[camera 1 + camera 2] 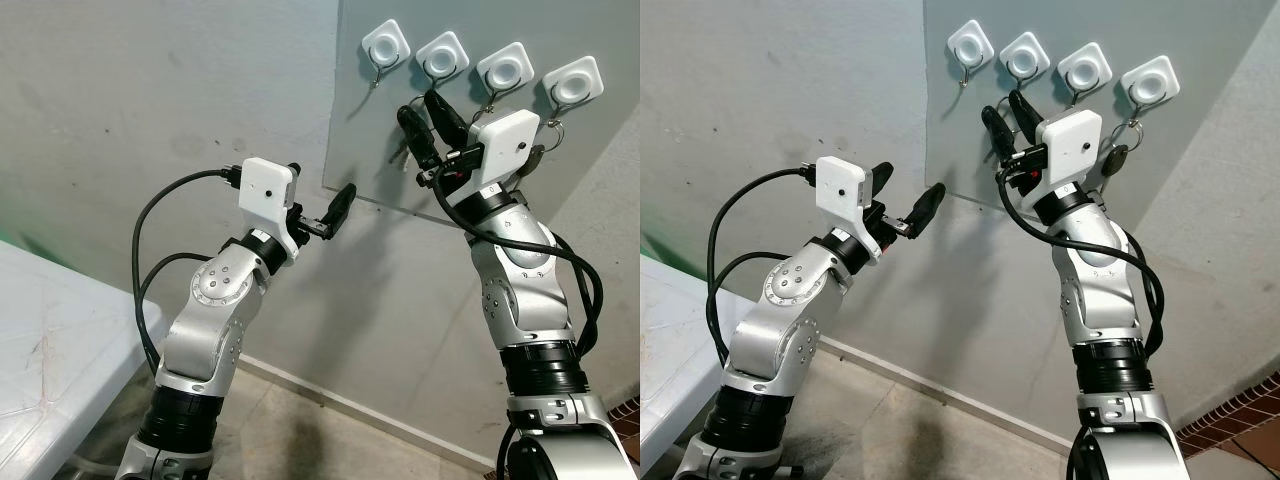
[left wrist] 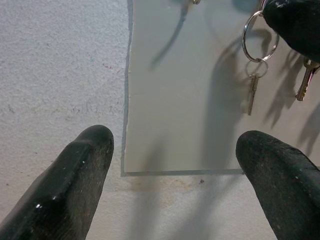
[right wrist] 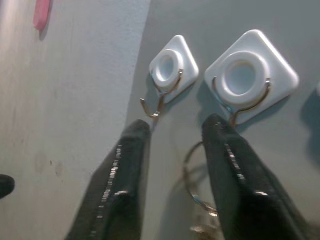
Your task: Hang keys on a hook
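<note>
The keys point(image 2: 255, 65) hang by their ring from the second hook, the right hand's fingers parted just below it. The ring could be missed past the hook tip and dropped. The left hand point(image 1: 333, 212) is held open, empty.

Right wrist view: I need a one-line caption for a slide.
Right gripper fingers raised just below two white wall hooks on a grey panel, a key ring between the fingers.
</note>
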Controlling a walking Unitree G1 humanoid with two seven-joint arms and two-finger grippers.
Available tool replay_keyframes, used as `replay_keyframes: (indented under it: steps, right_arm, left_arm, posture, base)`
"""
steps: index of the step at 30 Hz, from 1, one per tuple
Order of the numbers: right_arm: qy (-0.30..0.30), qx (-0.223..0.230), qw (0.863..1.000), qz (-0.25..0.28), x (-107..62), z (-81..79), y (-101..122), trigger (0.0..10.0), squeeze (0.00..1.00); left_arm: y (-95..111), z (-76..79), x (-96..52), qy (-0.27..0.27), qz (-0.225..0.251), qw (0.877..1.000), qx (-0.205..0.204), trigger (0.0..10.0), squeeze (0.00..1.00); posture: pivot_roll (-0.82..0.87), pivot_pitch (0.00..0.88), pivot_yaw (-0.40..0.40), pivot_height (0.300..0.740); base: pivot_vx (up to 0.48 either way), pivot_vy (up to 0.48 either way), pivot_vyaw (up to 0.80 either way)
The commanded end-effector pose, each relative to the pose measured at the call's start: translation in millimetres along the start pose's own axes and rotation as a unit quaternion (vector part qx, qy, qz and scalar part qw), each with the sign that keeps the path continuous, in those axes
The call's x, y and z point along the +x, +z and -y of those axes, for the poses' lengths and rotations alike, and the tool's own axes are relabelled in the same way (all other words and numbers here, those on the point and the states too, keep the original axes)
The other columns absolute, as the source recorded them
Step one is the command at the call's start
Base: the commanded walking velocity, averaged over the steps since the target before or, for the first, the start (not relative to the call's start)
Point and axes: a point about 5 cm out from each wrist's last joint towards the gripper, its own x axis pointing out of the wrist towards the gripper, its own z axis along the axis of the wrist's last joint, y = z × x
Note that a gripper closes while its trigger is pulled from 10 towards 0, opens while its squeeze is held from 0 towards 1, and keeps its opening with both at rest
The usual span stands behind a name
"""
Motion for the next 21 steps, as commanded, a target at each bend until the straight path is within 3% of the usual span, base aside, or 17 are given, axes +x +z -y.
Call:
replay_keyframes:
  steps: [1, 7, 8, 9, 16, 21]
  right_arm:
    - [-0.019, 0.025, 0.999, -0.031, -11.8, 1.0, -17.1, 10.0, 1.00]
    - [-0.026, 0.076, 0.997, 0.000, -21.0, -4.7, -18.7, 10.0, 1.00]
    - [-0.026, 0.083, 0.996, 0.001, -23.1, -5.6, -19.9, 10.0, 0.85]
    - [-0.024, 0.093, 0.995, 0.000, -25.3, -7.0, -21.5, 10.0, 0.00]
    - [0.007, 0.142, 0.990, 0.010, -31.3, -17.7, -22.5, 10.0, 0.00]
    - [0.009, 0.143, 0.990, 0.000, -32.8, -20.3, -26.5, 10.0, 0.00]
  left_arm:
    - [4.4, -1.0, -1.1, 0.005, 0.006, 1.000, 0.007, 10.0, 0.00]
    - [2.0, -4.0, -2.1, 0.021, 0.004, 1.000, 0.016, 10.0, 0.00]
    - [1.5, -4.7, -2.3, 0.026, 0.003, 0.999, 0.020, 10.0, 0.00]
    - [0.9, -6.0, -2.4, 0.034, 0.003, 0.999, 0.024, 10.0, 0.00]
    - [-1.2, -8.8, -2.8, 0.046, -0.001, 0.999, 0.027, 10.0, 0.00]
    - [-3.9, -9.5, -3.5, 0.055, -0.003, 0.998, 0.034, 10.0, 0.00]
  posture:
    - [0.02, 0.043, -0.043, 0.732]
    - [0.02, 0.043, -0.045, 0.732]
    - [0.02, 0.050, -0.043, 0.732]
    - [0.02, 0.050, -0.043, 0.732]
    - [0.02, 0.056, -0.036, 0.732]
    - [0.02, 0.057, -0.042, 0.732]
  base:
    - [0.000, 0.000, 0.00]
    - [0.000, 0.000, 0.00]
    - [0.000, 0.000, 0.00]
    - [0.000, 0.000, 0.00]
    - [0.000, 0.000, 0.00]
    - [0.000, 0.000, 0.00]
